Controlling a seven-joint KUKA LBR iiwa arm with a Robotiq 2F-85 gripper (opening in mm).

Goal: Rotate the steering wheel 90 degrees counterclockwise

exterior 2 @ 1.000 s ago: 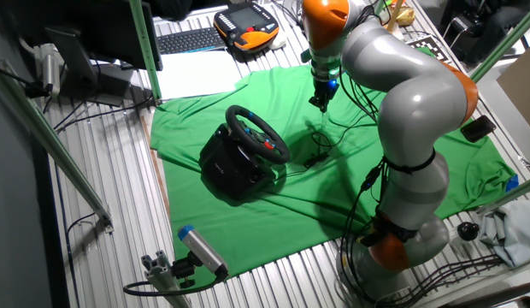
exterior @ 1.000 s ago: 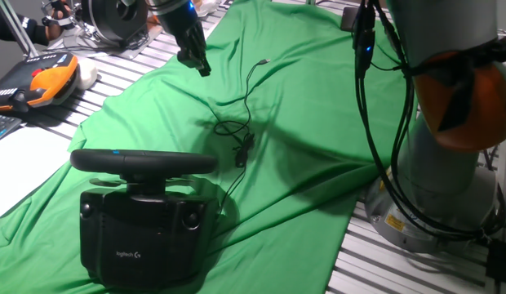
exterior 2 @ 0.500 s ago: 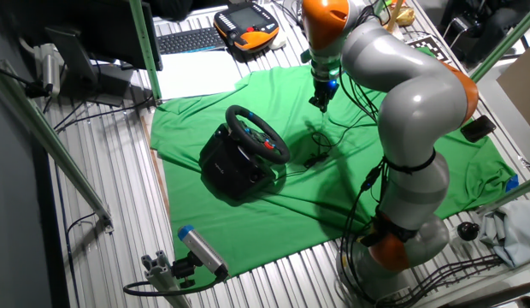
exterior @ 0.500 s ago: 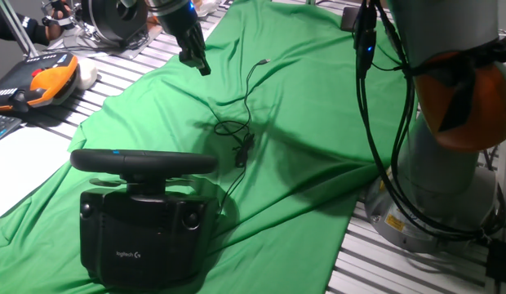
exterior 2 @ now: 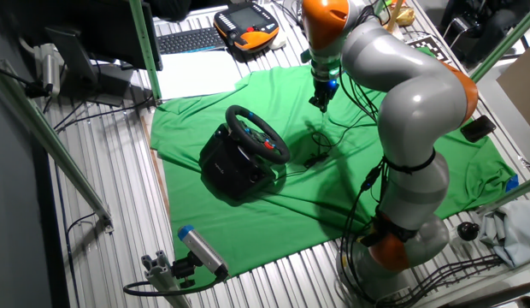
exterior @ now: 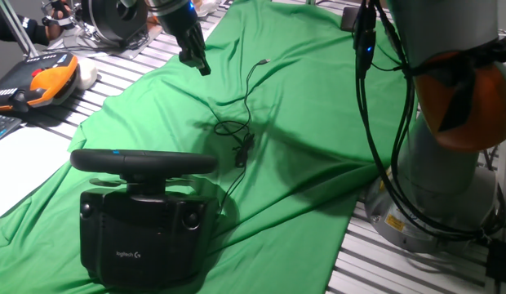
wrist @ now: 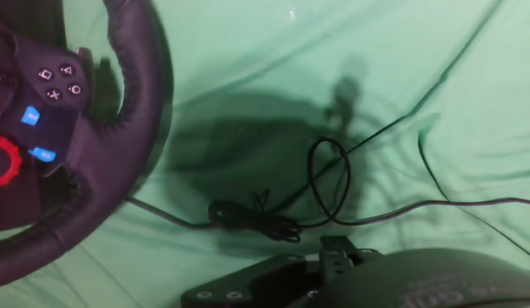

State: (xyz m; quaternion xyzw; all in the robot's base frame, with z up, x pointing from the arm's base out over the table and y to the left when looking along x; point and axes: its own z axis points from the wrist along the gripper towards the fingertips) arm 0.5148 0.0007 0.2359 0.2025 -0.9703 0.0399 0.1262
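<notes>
Both fixed views were bright, evenly lit and sharp. The hand view was dimmer and soft, with a broad shadow on the green cloth [wrist: 273, 77].

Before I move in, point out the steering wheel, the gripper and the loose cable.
steering wheel [exterior 2: 257, 134], other fixed view, on the rim.
gripper [exterior: 202, 69], one fixed view, at the fingertips.
loose cable [wrist: 329, 175], hand view, on its loop.
</notes>
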